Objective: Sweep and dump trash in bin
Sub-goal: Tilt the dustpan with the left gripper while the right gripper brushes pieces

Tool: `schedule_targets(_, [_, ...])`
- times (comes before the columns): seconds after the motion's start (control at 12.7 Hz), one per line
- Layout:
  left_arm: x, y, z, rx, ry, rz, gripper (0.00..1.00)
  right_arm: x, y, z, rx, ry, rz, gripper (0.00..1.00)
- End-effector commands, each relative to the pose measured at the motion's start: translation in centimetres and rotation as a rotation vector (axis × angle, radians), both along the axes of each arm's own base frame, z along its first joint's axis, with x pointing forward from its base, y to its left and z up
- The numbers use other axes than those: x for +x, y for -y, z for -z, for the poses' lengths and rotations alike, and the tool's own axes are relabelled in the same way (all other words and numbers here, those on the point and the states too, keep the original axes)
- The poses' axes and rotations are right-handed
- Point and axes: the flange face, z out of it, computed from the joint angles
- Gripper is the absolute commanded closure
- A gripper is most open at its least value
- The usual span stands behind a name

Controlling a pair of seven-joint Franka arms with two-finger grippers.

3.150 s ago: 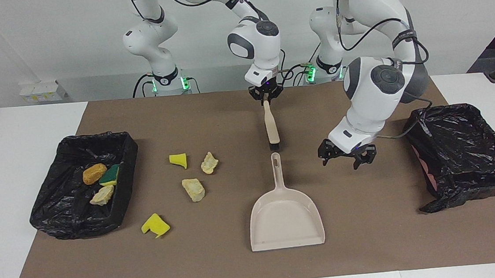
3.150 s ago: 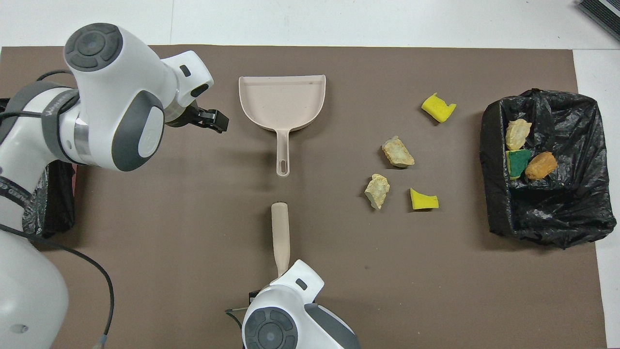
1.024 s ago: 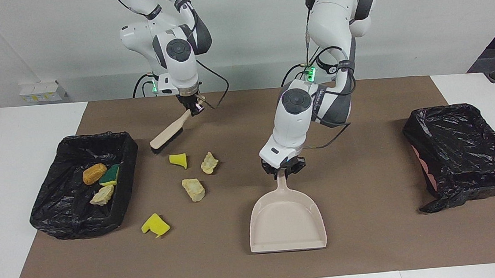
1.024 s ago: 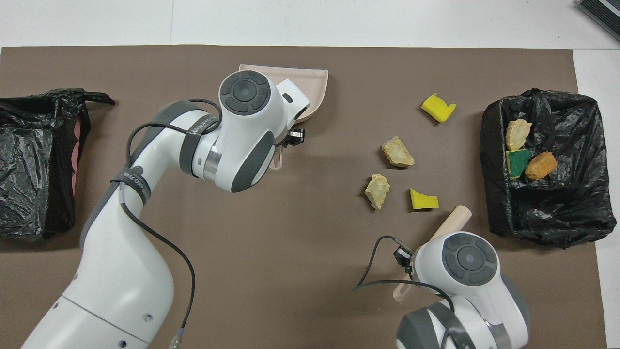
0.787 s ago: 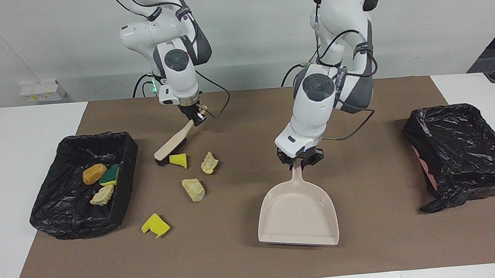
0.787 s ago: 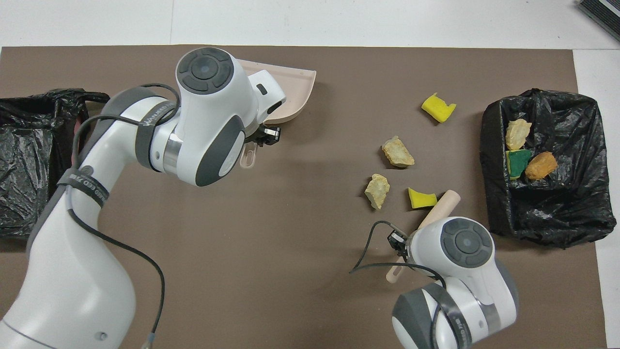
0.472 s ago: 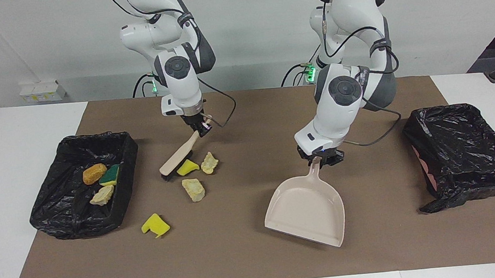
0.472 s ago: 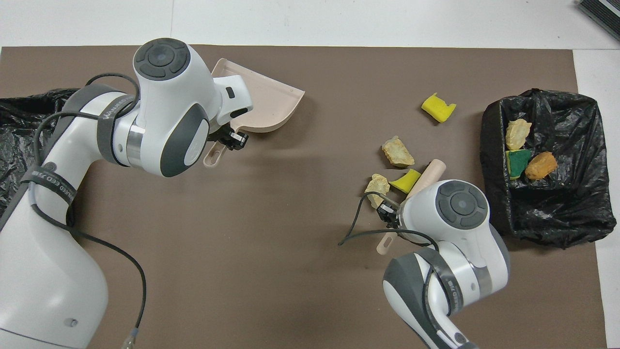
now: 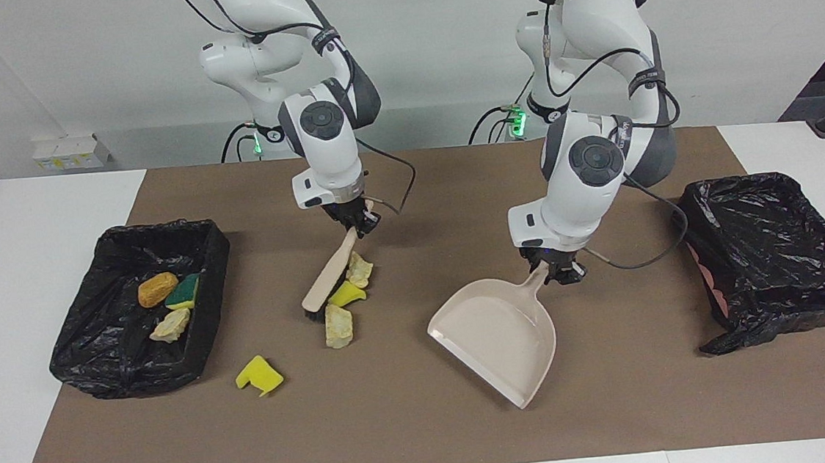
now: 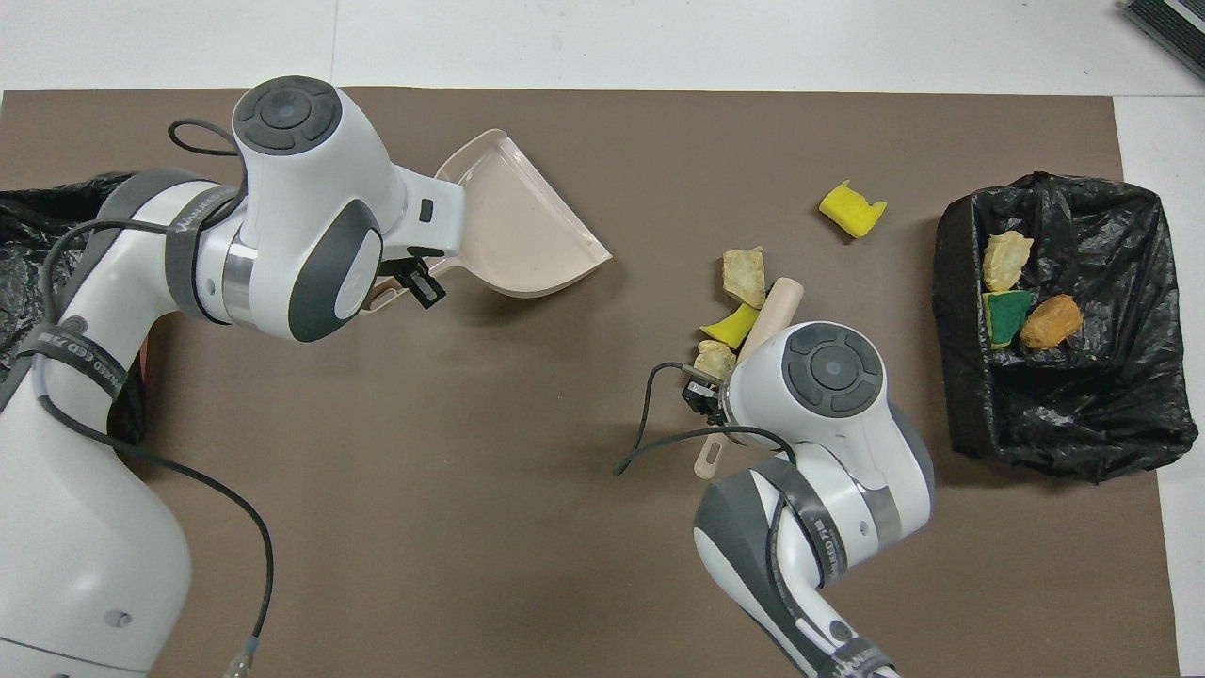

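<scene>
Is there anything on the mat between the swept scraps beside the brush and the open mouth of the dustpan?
Nothing visible: only bare mat lies between the three scraps at the brush and the dustpan, whose mouth points past them.

left gripper [image 9: 552, 270] clamped; right gripper [image 9: 358, 222] clamped — both low

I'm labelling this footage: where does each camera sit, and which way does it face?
Facing view: high across the table, looking at both robots; whole arms and bases show.
Overhead view: above the robots' end, looking steeply down; only forearms and wrists show.
Shared: the brush in the right pincer, the dustpan in the left pincer.
</scene>
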Motion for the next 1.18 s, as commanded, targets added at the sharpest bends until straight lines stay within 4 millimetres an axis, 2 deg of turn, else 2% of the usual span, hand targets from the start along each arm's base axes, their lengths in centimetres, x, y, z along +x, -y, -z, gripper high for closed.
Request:
schedule_targets(0.0, [-2.6,-1.4,0.5,-0.005,-0.018,0.263,1.0,1.0,-0.5,-1.6,0.023,-0.015,-0.055,1.0])
schedule_targets(0.16, [-4.3,-1.5,1.4,-0.002,-0.027,0.432,1.0,0.8,-0.2,-3.3,0.014,-0.037,-0.041,1.0])
schedule_targets(0.24, [-5.4,-0.7,1.8,0.033,-0.02,0.474,1.0,0.3,0.1,-4.1,0.002,-0.053,-0.028,1.0])
schedule_targets(0.31, [-7.3,1.1,2.3,0.054,-0.008,0.512,1.0,-0.4,0.1,-4.6,-0.014,-0.072,0.019,1.0])
schedule_targets(0.39, [-8.4,1.8,2.6,0.057,0.017,0.491,1.0,-1.1,-0.1,-5.4,-0.031,-0.08,0.099,1.0])
schedule_targets(0.55, [-10.4,3.2,3.2,0.078,0.042,0.47,1.0,-4.0,-2.0,-5.8,-0.084,-0.11,0.229,1.0])
schedule_targets(0.71, [-10.9,4.1,3.0,0.08,0.049,0.443,1.0,-6.6,-2.2,-5.2,-0.11,-0.12,0.301,1.0])
schedule_targets(0.79, [-11.1,4.1,3.1,0.085,0.038,0.437,1.0,-7.2,-2.3,-5.1,-0.075,-0.143,0.322,1.0])
schedule_targets(0.94, [-11.3,4.0,3.2,0.084,0.042,0.424,1.0,-7.5,-2.7,-4.0,-0.042,-0.157,0.342,1.0])
schedule_targets(1.1, [-11.4,4.0,3.2,0.086,0.036,0.422,1.0,-7.2,-2.9,-2.2,-0.021,-0.132,0.32,1.0])
